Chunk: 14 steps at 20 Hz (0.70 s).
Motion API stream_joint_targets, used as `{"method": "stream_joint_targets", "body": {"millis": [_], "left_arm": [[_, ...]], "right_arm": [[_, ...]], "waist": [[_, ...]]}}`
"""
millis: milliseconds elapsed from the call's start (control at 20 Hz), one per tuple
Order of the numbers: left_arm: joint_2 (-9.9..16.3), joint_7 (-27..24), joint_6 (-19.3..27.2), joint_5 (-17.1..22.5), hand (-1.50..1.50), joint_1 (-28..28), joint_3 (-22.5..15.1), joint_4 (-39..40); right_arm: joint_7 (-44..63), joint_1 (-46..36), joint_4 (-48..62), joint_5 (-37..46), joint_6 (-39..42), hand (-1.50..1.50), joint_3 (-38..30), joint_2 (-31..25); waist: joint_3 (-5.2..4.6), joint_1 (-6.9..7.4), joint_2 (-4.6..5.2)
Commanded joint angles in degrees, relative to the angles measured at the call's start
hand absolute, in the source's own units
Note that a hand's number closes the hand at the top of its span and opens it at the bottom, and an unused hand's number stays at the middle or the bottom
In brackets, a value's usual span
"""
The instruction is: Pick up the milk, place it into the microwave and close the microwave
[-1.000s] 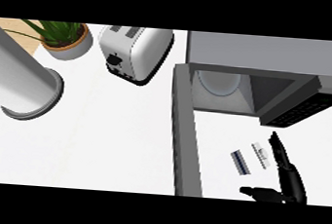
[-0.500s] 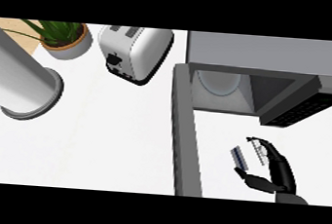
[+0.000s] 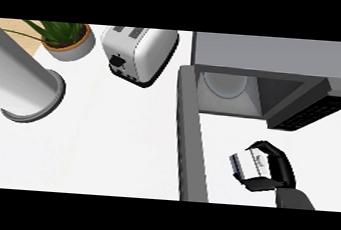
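Nearest to us, at the lower right of the head view, our right hand (image 3: 273, 167) comes up from the bottom edge with its fingers and thumb curled round the milk (image 3: 246, 162), a small white carton with a dark side. The carton sits in that grasp in front of the microwave (image 3: 270, 59), just right of the microwave door (image 3: 190, 138), which stands swung open and reaches toward us as a long grey panel. We cannot tell whether the carton touches the white counter (image 3: 105, 142) beneath it. Beyond the hand, the microwave's cavity gapes open, with a pale round turntable plate (image 3: 226, 85) inside and a dark control panel (image 3: 310, 109) at its right. Farther left stands a chrome toaster (image 3: 139, 52), with a potted plant (image 3: 66, 38) to the left of it and a large grey cylinder (image 3: 17, 83) at the left edge.
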Motion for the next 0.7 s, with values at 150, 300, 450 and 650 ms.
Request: {"method": "stream_joint_targets", "body": {"millis": [150, 300, 450, 650], "left_arm": [[0.56, 2.50, 1.01, 9.15, -1.50, 1.86, -0.02, -7.78], [-0.18, 1.67, -0.55, 8.42, -1.50, 3.84, 0.07, -8.13], [-1.11, 1.90, 1.02, 8.79, -1.50, 2.95, -0.45, -8.17], [-0.28, 1.38, -0.62, 9.87, -1.50, 4.33, 0.82, -7.91]], "right_arm": [[-2.93, -6.32, 2.13, -1.50, -0.41, 1.50, -1.40, 2.35], [-2.84, -7.61, 3.23, -2.01, -1.00, 1.50, -2.09, 3.11], [-2.49, -8.24, 2.92, -0.80, -1.23, 1.50, -0.64, 3.63], [0.12, -11.55, 2.51, -0.26, -2.83, 1.50, -0.72, 1.81]], "waist": [[0.13, -0.04, 0.12], [0.10, 0.06, 0.08], [0.03, -0.65, -0.01], [-0.01, -0.67, -0.13]]}}
